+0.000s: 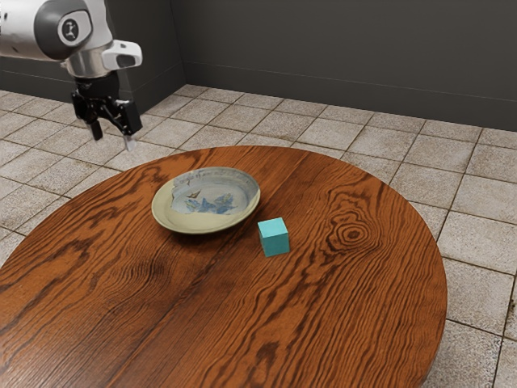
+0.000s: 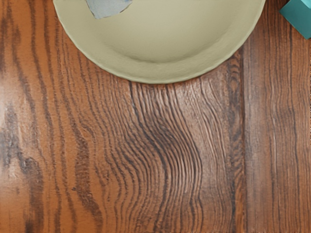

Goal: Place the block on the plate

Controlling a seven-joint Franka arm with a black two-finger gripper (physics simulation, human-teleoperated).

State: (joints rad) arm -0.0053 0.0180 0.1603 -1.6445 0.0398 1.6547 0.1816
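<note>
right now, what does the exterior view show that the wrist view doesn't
Exterior view: the arm, the open claw, the floor, the wall, the table's round edge and the blue pattern inside the plate.
Wrist view: a close look down at the wood grain, with plate and block cut off by the picture's edge.
Both: plate, block and tabletop, the block beside the plate, not on it.
</note>
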